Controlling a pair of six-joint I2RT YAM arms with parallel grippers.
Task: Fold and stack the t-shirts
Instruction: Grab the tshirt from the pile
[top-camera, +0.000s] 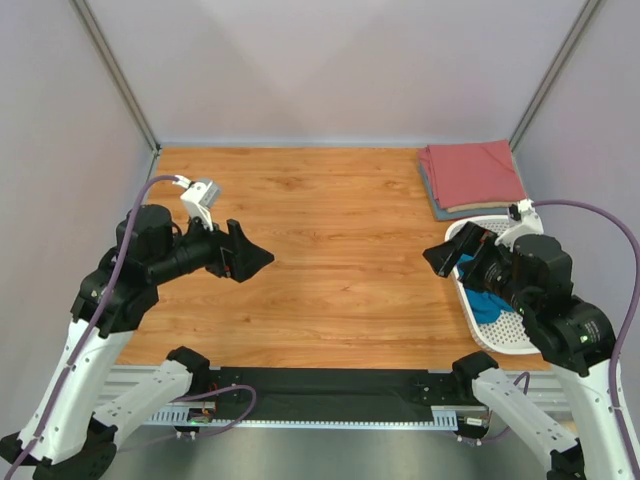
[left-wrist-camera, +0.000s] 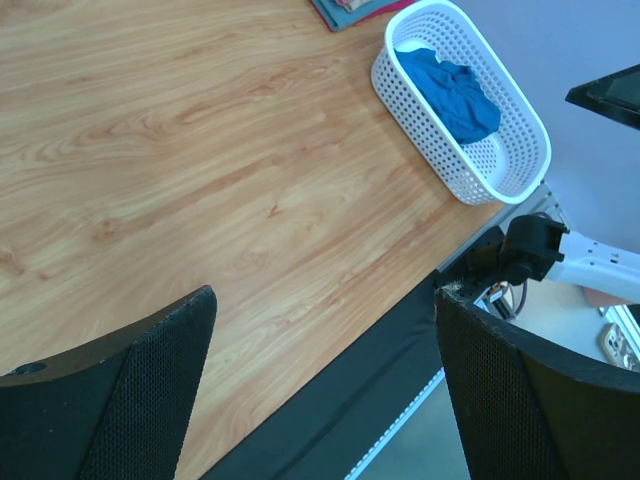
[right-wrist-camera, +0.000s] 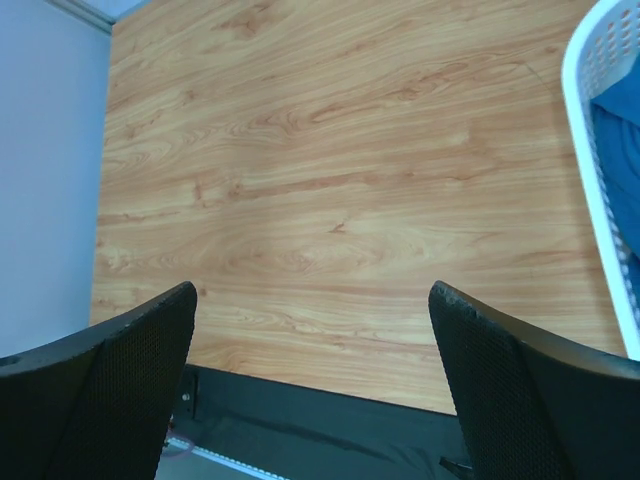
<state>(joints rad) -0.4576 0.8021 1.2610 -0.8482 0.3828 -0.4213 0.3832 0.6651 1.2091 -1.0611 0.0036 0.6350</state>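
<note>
Jaws of left gripper (top-camera: 256, 258) spread wide, empty, touching nothing, above table (top-camera: 330, 250); right gripper (top-camera: 434, 258) likewise spread wide, empty, beside basket (left-wrist-camera: 470, 172); four shirts: red shirt (top-camera: 472, 172) folded atop beige shirt and grey shirt (top-camera: 450, 212), far right; teal shirt (left-wrist-camera: 455, 95) crumpled in the one basket, near right.

Wood-grain table (top-camera: 340, 250) under both tools: smooth, laminate-looking top w/ a soft sheen, not glossy. Left tool (left-wrist-camera: 322, 300) and right tool (right-wrist-camera: 312, 290): black fingers (left-wrist-camera: 150, 370), matt, w/ a fine mesh-like texture on the inner faces. Beyond the left tool, white perforated oval plastic basket (left-wrist-camera: 420, 105): smooth, slightly shiny. Inside it, crumpled teal-blue cloth t-shirt (left-wrist-camera: 455, 95): soft, matt. Past the right tool, folded salmon-red cloth t-shirt (top-camera: 472, 172) and grey-blue cloth t-shirt (top-camera: 440, 207): both matt.
</note>
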